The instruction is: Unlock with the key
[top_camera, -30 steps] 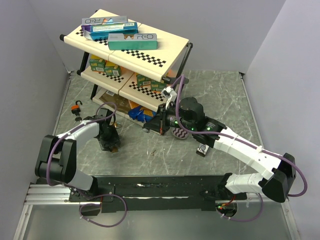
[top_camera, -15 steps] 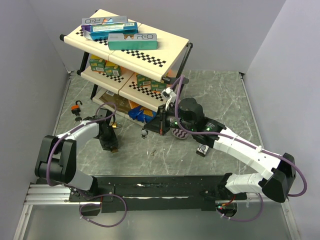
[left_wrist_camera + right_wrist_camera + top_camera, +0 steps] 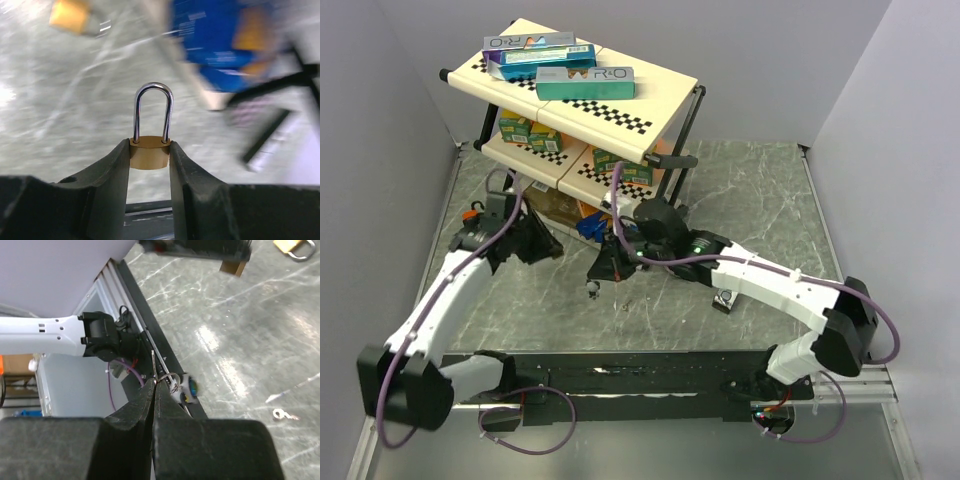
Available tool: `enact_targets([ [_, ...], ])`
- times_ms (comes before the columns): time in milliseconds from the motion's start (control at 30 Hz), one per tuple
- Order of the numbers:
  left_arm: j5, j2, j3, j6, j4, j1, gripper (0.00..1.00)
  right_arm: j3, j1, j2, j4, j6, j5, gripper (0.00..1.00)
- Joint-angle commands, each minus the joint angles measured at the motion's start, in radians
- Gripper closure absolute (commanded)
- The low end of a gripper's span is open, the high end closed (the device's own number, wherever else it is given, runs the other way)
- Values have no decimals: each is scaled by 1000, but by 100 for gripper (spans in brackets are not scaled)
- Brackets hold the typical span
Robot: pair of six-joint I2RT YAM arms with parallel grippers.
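While left end effector (image 3: pixel 150 148), part-open, clamps padlock (image 3: pixel 149 156) | right end effector (image 3: pixel 154 383), closed tight, pinches key (image 3: pixel 152 359)

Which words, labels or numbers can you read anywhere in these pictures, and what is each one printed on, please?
"R O", white letters with an unclear mark between them: teal rectangular box.
Similar letters, not surely legible: white flat box behind it.
Too small to read: print on the green cartons.
Blurred: white print on the blue package.
None visible on the brass padlock.
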Motion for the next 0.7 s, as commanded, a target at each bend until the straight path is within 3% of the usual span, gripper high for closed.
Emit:
enact_targets([
  [0, 92, -105, 57, -132, 16, -2, 99, 121, 11, 60, -27, -15, -76, 100],
  [267, 247, -166, 64, -239, 69, -2, 99, 233, 8, 151, -93, 12, -110, 100],
  [667, 313, -199, 55, -284, 89, -2, 99, 268, -14, 224, -162, 61, -124, 100],
])
